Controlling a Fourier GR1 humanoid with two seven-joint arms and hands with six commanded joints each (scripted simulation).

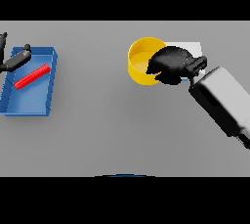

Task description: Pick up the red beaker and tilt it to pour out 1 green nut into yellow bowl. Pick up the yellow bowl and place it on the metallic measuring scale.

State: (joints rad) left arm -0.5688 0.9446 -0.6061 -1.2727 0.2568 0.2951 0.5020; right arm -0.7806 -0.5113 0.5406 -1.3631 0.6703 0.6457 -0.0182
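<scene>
Gripping the right rim of the yellow bowl (139,64): right hand (170,64), dark, fingers curled over the bowl's edge and into its mouth, white and grey forearm running in from the lower right. Bowl standing upright on the grey table (107,125), upper centre, interior partly hidden by the hand, contents not discernible. Just behind and right of the hand, a pale flat slab (191,48), largely covered, likely the metallic measuring scale, touching or overlapping the bowl's far right side as seen from above; exact contact not discernible. Well apart, at the far left edge: blue tray (19,105), rectangular, holding a red elongated piece (32,77) lying diagonally inside. Left hand (14,60), dark, resting over the tray's upper left corner, fingers extended and relaxed, clasping nothing. Red beaker as such not identifiable beyond that red piece.
</scene>
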